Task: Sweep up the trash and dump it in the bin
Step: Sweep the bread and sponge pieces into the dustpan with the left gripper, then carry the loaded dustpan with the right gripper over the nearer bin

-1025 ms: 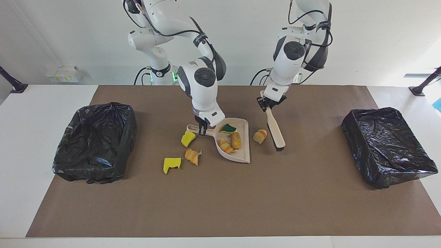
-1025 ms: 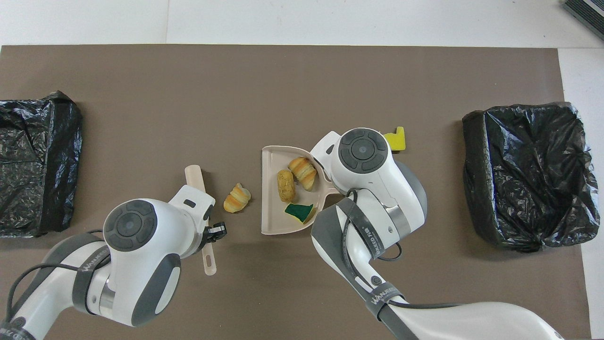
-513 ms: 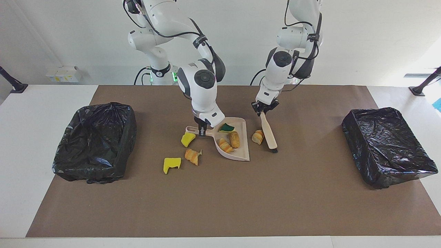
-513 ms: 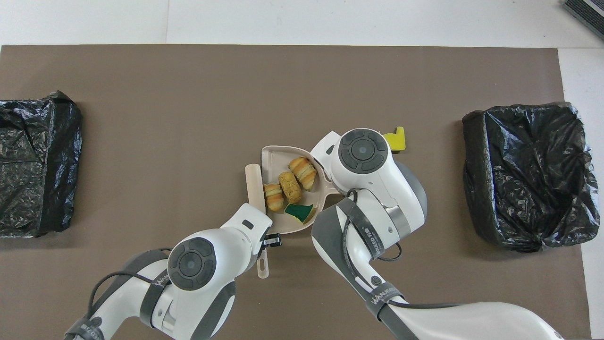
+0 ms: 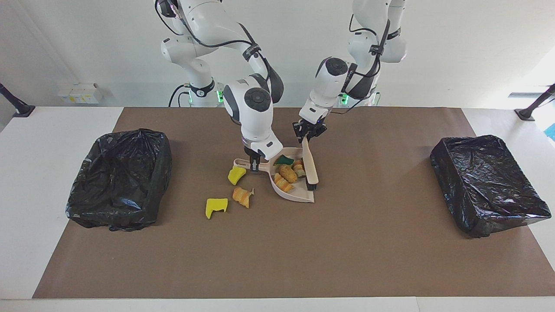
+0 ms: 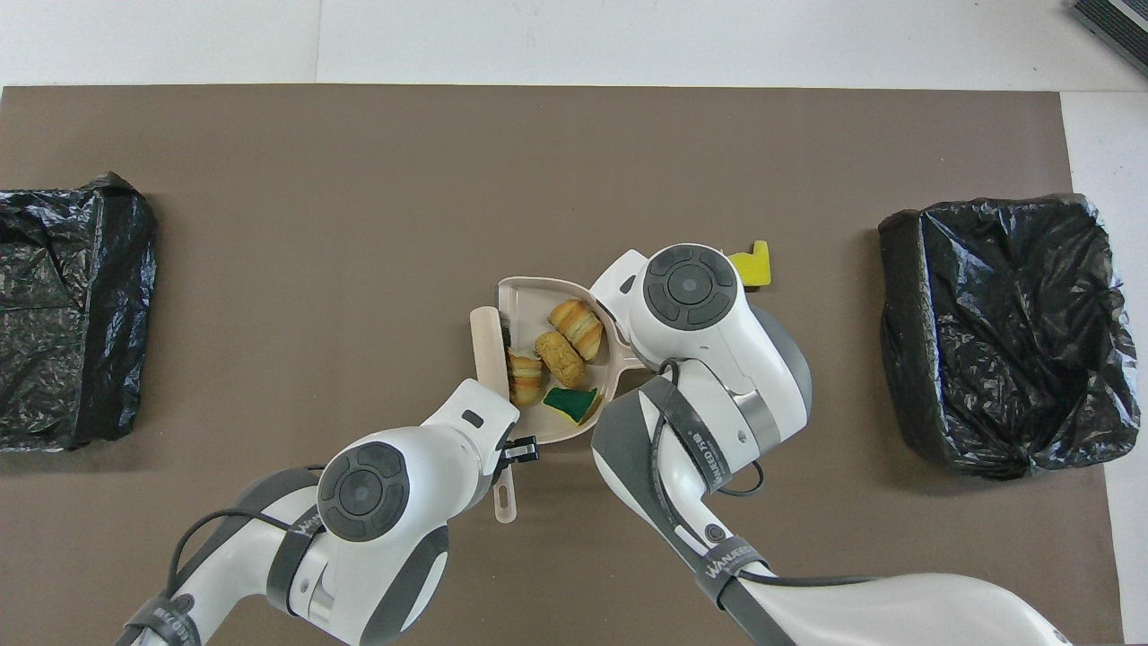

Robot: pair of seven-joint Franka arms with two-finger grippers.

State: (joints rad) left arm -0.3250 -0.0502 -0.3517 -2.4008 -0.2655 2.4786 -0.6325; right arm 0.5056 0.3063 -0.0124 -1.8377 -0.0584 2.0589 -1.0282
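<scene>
The left gripper is squeezing the brush at the dustpan mouth; three trash bits are lying by the handle, where the right gripper is clamping.

Four trash chunks lie in the beige dustpan: three bread lumps and a green-yellow wedge. Two yellow wedges and one bread lump remain on the mat beside it.

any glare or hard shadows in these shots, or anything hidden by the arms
Facing view: even light, soft shadows, glare only on the crinkled black bin liner. Overhead view: the right arm hides the beige plastic dustpan's handle and part of a bright yellow foam wedge.
</scene>
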